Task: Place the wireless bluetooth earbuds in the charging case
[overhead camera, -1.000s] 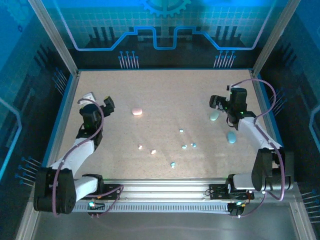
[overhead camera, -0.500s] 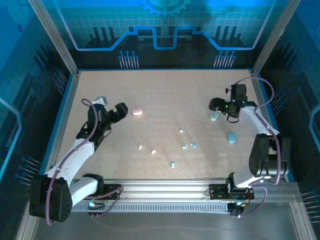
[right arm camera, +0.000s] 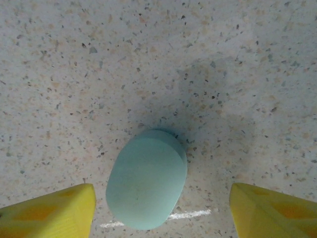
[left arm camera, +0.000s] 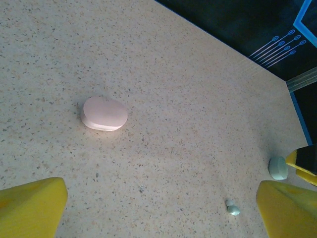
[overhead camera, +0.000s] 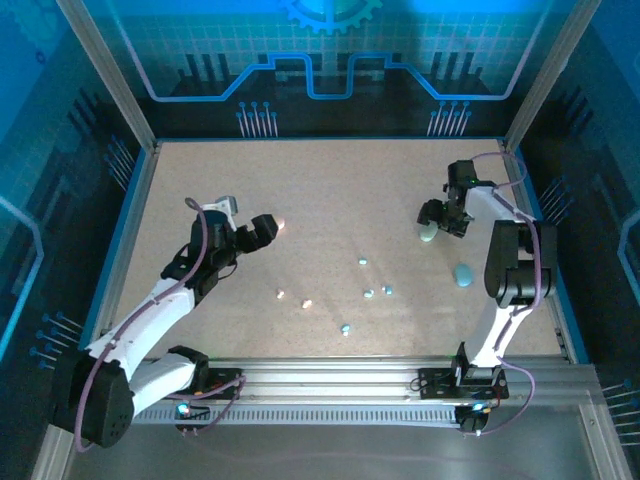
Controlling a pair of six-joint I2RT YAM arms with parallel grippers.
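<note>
Speckled beige table: nothing on it has shifted vs 1 s back. L arm has stretched fwd & to the right. R arm has folded up, elbow now much nearer the wrist.

L gripper was well left of the pink case and is now right at it, overlapping its left edge in top view. On the wrist cam its yellow fingers stand wide apart, with the case ahead and untouched.

R gripper has stayed by the teal case, jaws apart, a finger on each side, no contact. 2nd teal case lies apart, nearer the arm bases.

Earbuds: six tiny glossy pebbles, loose mid-table, none in a case. Four are teal/lt-blue, centre-right; two are pale pinkish-white, further left.
</note>
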